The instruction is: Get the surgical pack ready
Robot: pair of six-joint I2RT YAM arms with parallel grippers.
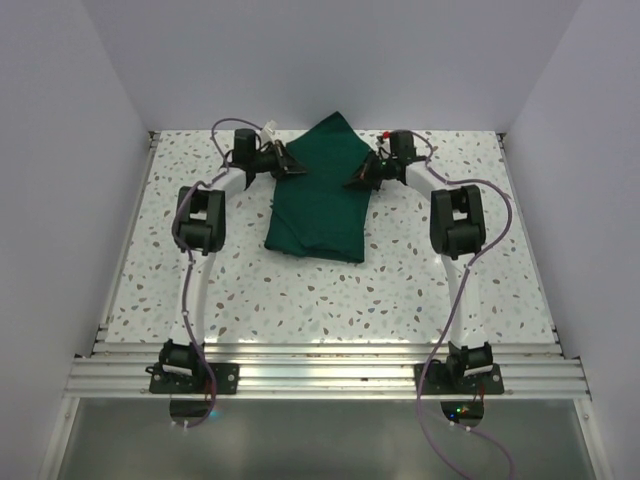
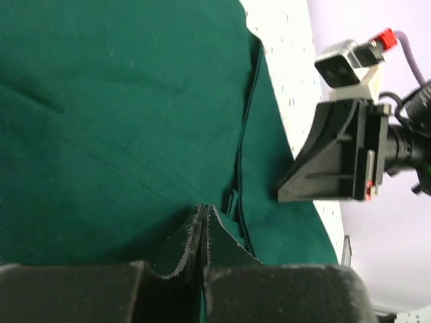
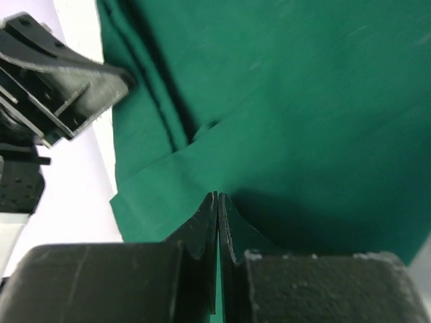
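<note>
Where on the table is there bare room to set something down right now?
Bare table between the cloth's near edge and the metal rail; also strips outside the left arm and right arm. Crowded at the far middle: left gripper and right gripper sit over the cloth.

The cloth (image 1: 318,205) fills the middle of the table (image 1: 300,300), toward the back. The left gripper (image 1: 302,170) and right gripper (image 1: 348,183), fingers together, point inward at its far end from either side, with only a narrow stretch of cloth between their tips. The left arm (image 1: 200,220) and right arm (image 1: 457,222) slant up the table beside the cloth, elbows raised, leaving a lane on each side between arm and cloth. The near strip of table in front of the cloth lies open. At the left, right and back edges, walls (image 1: 60,200) close the table in.
</note>
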